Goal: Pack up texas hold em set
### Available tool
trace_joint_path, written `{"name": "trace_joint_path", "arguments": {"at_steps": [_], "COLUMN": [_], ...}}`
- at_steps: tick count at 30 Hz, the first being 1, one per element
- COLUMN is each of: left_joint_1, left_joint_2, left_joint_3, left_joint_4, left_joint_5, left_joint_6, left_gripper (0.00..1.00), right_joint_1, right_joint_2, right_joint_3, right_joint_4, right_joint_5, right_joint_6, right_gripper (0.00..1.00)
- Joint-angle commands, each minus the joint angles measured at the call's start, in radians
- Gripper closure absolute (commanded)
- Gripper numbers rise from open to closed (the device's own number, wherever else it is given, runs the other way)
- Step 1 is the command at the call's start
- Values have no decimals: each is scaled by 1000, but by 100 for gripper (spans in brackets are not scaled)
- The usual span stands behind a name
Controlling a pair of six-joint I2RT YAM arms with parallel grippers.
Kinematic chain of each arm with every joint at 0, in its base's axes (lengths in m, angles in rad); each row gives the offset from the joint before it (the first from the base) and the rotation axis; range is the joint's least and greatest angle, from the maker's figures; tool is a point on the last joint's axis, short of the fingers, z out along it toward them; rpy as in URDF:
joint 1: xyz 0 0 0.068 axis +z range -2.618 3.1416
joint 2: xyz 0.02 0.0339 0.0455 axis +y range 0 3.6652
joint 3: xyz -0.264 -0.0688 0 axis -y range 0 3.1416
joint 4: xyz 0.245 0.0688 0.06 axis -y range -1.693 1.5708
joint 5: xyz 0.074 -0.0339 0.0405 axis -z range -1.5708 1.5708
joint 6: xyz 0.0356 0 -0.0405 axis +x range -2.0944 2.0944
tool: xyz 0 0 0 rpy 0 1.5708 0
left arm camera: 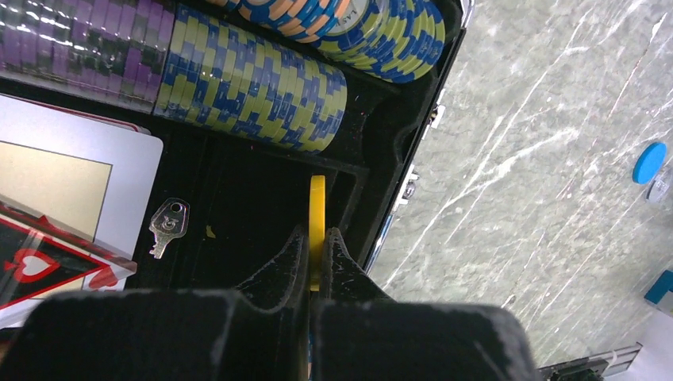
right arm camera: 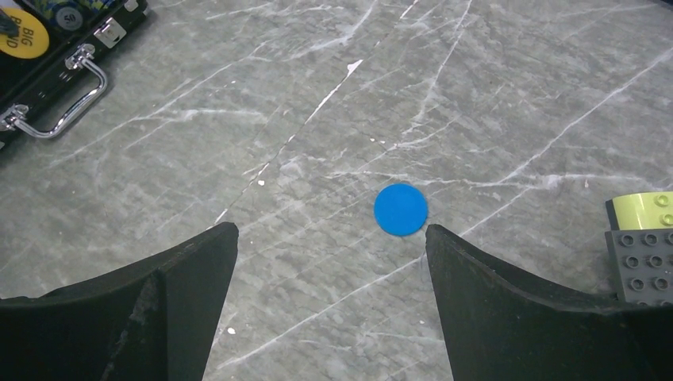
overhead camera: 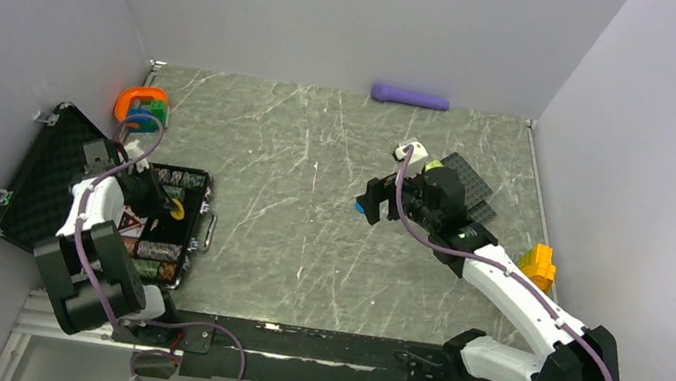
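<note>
Two arms on show, and the left gripper (left arm camera: pixel 317 236) is pinched tight on a yellow disc (left arm camera: pixel 317 202), thin and smooth, held edge-on and upright between black, rough-textured fingers (left arm camera: pixel 286 266). It hangs over a dark slot in the case (left arm camera: pixel 397 135), close to the side wall. Just beyond sits a roll of chips (left arm camera: pixel 254 79), striped yellow and blue, ribbed edges packed side by side; purple and blue-orange rolls lie beside it. To the left of the slot, a small silver key (left arm camera: pixel 168 225) lies flat on the black lining, next to a glossy white card (left arm camera: pixel 71 175) and a dark red triangle (left arm camera: pixel 48 266) with a heart on it. From above, the lid's bumpy foam stands open against the left wall.

Over on the right, the right gripper (right arm camera: pixel 331 232) is spread wide, holding nothing, above the veined grey stone table (right arm camera: pixel 476 95). A flat, round blue disc (right arm camera: pixel 401 209) lies on that stone between the fingers, nearer the right-hand one, well apart from the case. The curved metal handle (right arm camera: pixel 59 99) shows at the far left, a grey studded plate (right arm camera: pixel 643 262) at the right edge.
</note>
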Motion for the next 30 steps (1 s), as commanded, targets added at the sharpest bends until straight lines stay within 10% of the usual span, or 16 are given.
{"name": "trace_joint_path", "arguments": {"at_steps": [1, 21, 30], "left_joint_1": [3, -42, -50], "left_joint_2": [21, 152, 146], "left_joint_3": [21, 37, 50], "left_joint_4": [-12, 1, -20], "left_joint_5": [22, 82, -12], "left_joint_6": [14, 27, 4], "left_gripper": [99, 90, 59], "right_joint_1": [-3, -6, -5], "right_joint_2": [-29, -31, -35], "right_joint_3": [-2, 4, 4], "right_joint_4": [52, 39, 34], "right_joint_5": [-18, -23, -19], "right_joint_6": [-4, -11, -11], "right_gripper": [8, 8, 8]}}
